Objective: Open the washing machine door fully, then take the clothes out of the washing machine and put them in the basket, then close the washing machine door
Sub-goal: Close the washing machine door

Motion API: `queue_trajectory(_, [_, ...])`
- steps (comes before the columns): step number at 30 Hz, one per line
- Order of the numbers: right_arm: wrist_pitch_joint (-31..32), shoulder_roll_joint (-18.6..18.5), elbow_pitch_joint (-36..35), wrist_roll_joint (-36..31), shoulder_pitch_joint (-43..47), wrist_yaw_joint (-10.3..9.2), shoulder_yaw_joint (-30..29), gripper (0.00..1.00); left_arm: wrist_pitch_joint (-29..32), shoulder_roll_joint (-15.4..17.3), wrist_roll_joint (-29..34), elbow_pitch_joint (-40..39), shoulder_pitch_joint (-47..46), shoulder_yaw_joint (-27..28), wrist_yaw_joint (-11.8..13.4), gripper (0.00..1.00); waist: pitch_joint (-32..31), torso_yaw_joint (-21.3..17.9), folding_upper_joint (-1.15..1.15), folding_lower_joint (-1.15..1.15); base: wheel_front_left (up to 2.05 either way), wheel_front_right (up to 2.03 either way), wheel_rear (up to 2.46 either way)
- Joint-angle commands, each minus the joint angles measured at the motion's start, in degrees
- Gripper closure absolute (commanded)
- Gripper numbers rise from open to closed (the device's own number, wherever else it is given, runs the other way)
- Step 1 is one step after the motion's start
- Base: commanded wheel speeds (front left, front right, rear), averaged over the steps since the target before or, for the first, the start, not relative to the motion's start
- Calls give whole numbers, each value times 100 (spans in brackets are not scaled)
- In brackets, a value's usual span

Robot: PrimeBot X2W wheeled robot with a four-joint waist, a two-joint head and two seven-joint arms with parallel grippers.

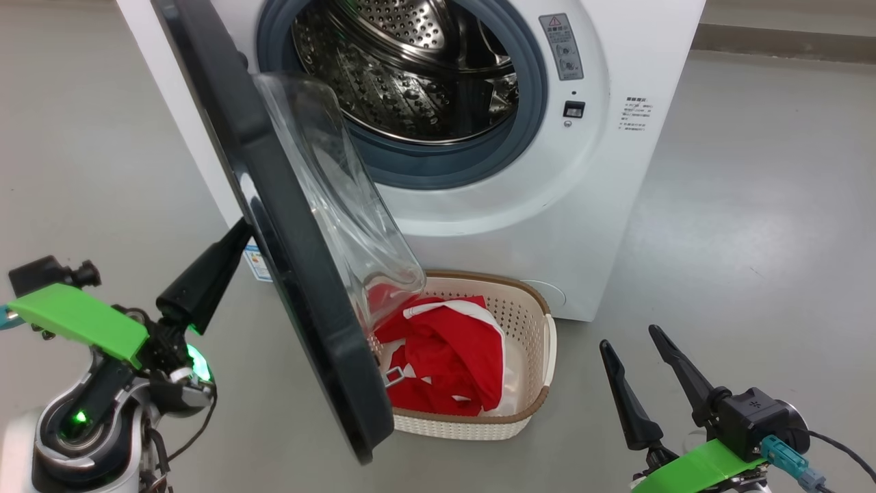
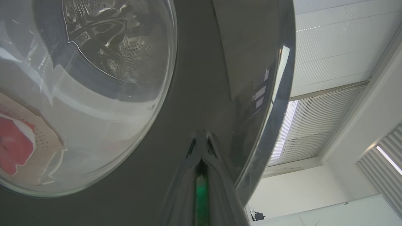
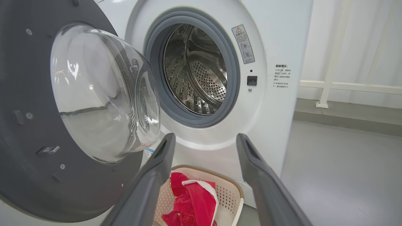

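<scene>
Presently, clothes (image 1: 445,363) in basket (image 1: 547,342) at six o'clock of washing machine (image 1: 616,171); left pincer (image 1: 238,227) clenched against washing machine door (image 1: 294,287), right pincer (image 1: 628,337) released.

Head looks down, right wrist level — both share basket (image 1: 530,322); left wrist, seemingly touching door (image 2: 194,94), looks up.

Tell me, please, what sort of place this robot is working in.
Probably a laundry corner of an indoor lab or utility room: a white front-loading washing machine stands on a plain grey floor, a basket of red clothes sits before it, and a panelled ceiling shows overhead.
</scene>
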Motion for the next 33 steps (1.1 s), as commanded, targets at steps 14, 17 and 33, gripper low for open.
queue_trajectory(14, [-37, -20, -123, 103, -356, 2, 189, 0, -702, 710, 1397, -392, 415, -66, -654, 15, 99, -137, 0, 0, 0, 0, 0])
queue_trajectory(17, [-37, -20, -110, 117, -377, 2, 186, 0, -1137, 901, 2091, -404, 540, -220, -917, 0, 117, -163, 0, 0, 0, 0, 0])
queue_trajectory(33, [-37, -20, -100, 122, -433, 2, 176, 0, -4118, 1632, 5360, -319, 1053, -948, -1696, 0, 153, -394, 0, 0, 0, 0, 0])
